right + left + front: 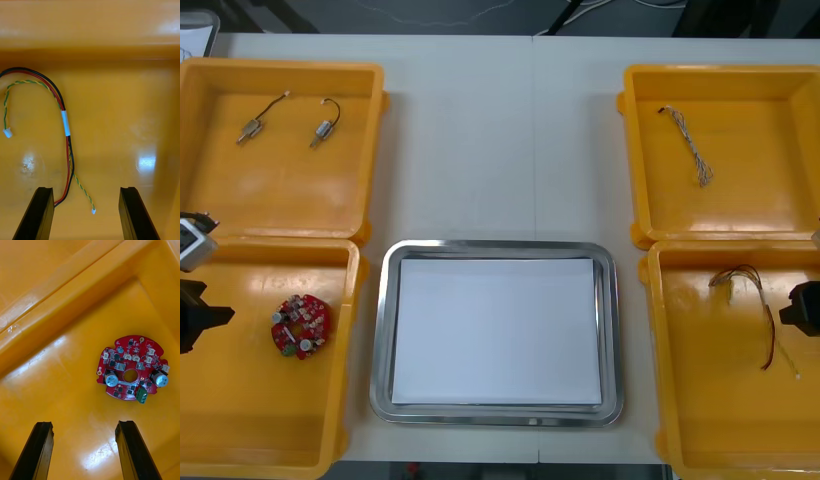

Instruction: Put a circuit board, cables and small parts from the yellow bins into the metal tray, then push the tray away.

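Observation:
A round red circuit board [301,325] [131,367] lies in the near left yellow bin [240,420]. My left gripper [200,318] [84,452] hovers at that bin's outer side, open, with the board ahead of its fingers and apart from them. A red and yellow cable [755,300] [65,123] lies in the near right yellow bin [720,420]. Over it my right gripper [802,308] [86,213] is open, and the cable's lower end lies between its fingers. The metal tray [498,245], white inside, sits between the bins with nothing in it.
The far left bin [280,200] holds two small metal parts [250,128] [325,125] with short leads. In the far right bin [740,200] lies a twisted blue and white cable [690,145]. Bare table stretches beyond the tray between the far bins.

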